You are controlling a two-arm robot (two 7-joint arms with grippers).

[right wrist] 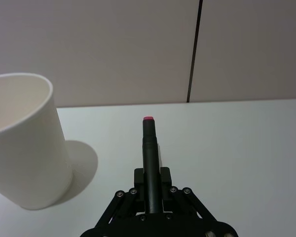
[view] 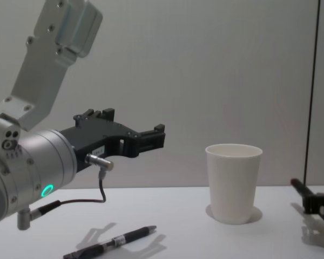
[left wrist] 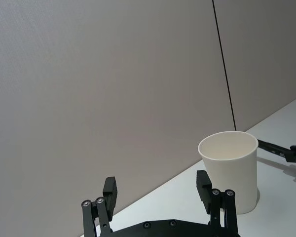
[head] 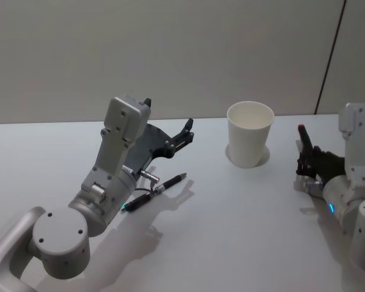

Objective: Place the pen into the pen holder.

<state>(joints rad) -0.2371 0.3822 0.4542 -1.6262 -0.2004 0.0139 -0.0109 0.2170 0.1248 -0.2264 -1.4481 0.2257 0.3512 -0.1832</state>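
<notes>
left wrist view is showing the left claw hanging with its fingers spread wide and nothing between them, facing the cup. it is hovering above the table, and the pen is lying flat beneath it, nearer the robot than the fingertips, one end pointing roughly toward the cup and well apart from it. the cup is standing upright with nothing showing inside. on the cup's other side the right claw is sitting low by the table, clamping a red-tipped pen. judging by this, the right claw is going for the place. it is needing to raise its pen, carry it over the cup, and open, so the pen is going in past the rim.
</notes>
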